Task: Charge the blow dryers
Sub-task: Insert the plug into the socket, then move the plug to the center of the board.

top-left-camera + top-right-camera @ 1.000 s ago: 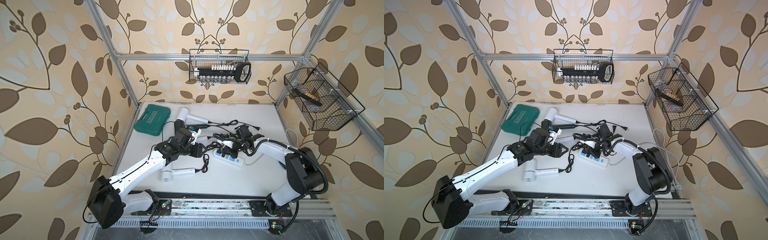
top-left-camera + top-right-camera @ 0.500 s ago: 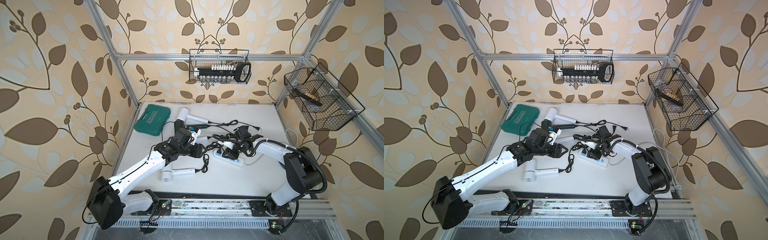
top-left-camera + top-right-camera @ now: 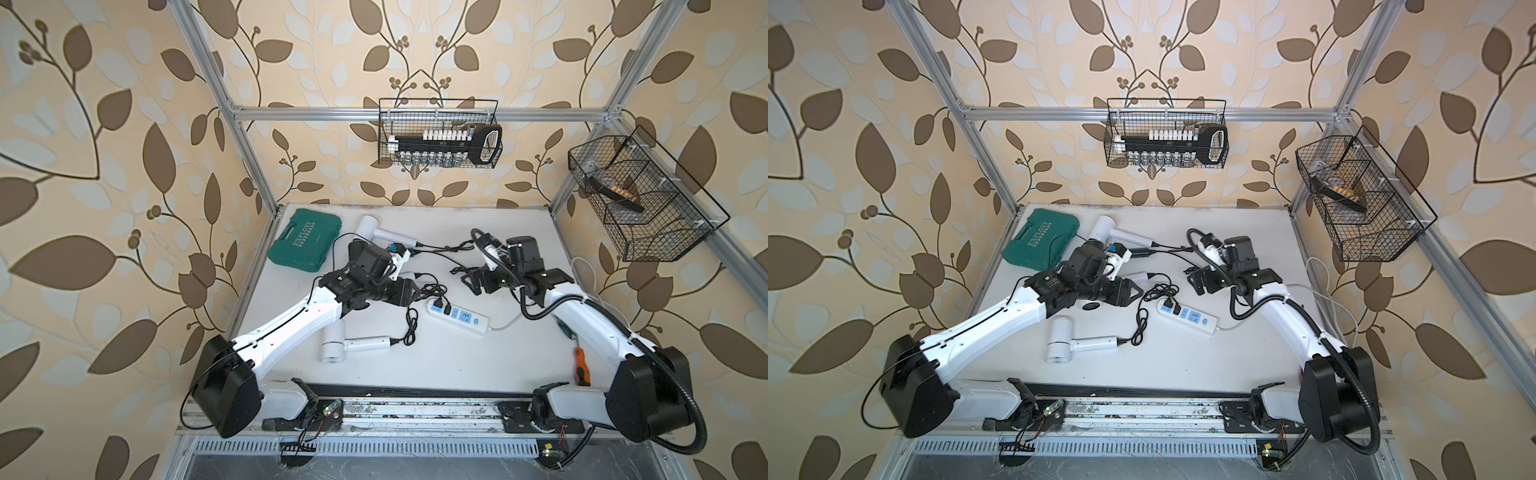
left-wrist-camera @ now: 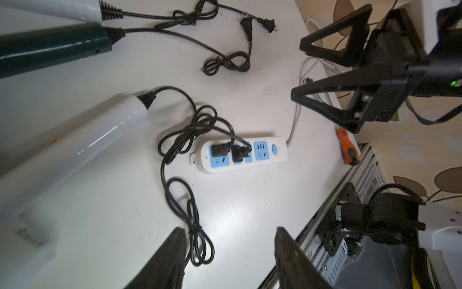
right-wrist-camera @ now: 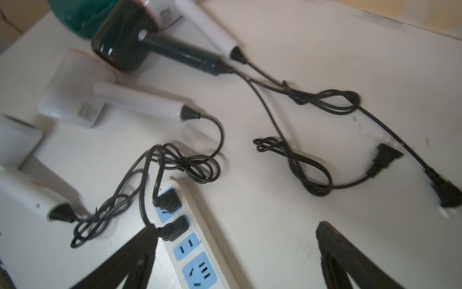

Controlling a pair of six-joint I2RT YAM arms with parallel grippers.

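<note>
Four blow dryers lie on the white table: a white one at the back (image 3: 370, 227), a dark green one (image 5: 120, 50), a white one beside it (image 5: 75, 100) and a white one at the front (image 3: 332, 351). Two black plugs (image 4: 220, 150) (image 4: 240, 153) sit in the white power strip (image 3: 457, 318). Two loose plugs (image 5: 385, 160) (image 5: 445, 190) lie on the table behind it. My left gripper (image 4: 229, 229) hovers open and empty just left of the strip. My right gripper (image 5: 236, 225) stands wide open and empty above the strip's free sockets.
A teal case (image 3: 305, 241) lies at the back left. An orange screwdriver (image 3: 582, 368) lies near the front right edge. The strip's white cable (image 3: 505, 324) runs off to the right. Wire baskets hang on the back wall (image 3: 440, 133) and the right wall (image 3: 640, 199).
My right gripper has gone from shut to wide open and drawn back a little from the strip, leaving the second plug in its socket. The left arm has hardly moved.
</note>
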